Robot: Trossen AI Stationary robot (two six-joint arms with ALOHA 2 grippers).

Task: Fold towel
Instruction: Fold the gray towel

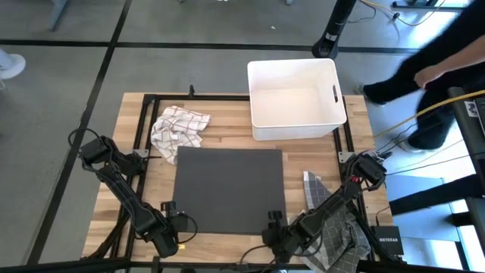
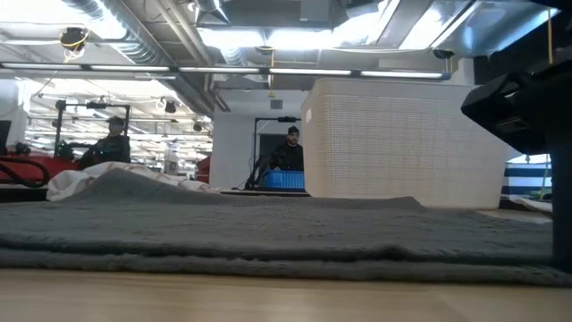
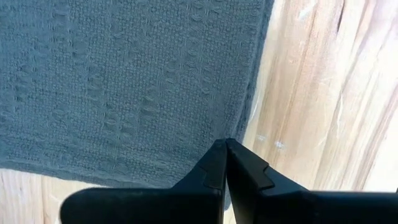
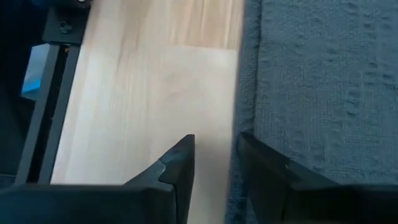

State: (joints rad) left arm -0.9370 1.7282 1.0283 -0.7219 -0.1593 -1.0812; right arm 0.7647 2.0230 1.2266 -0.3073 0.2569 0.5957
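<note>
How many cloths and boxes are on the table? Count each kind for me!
Grey towels: 1, the grey towel spread flat in the middle.
Checked cloths: 2, the white checked cloth and the dark checked cloth.
White bins: 1, the white bin.
Total: 4

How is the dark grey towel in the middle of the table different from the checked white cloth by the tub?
The dark grey towel is plain and lies spread flat as a rectangle; the checked white cloth is patterned with thin lines and sits crumpled in a heap. The grey towel covers far more table than the checked cloth. The grey towel has both grippers at its near corners; nothing is near the checked cloth. Both rest on the wooden table.
</note>
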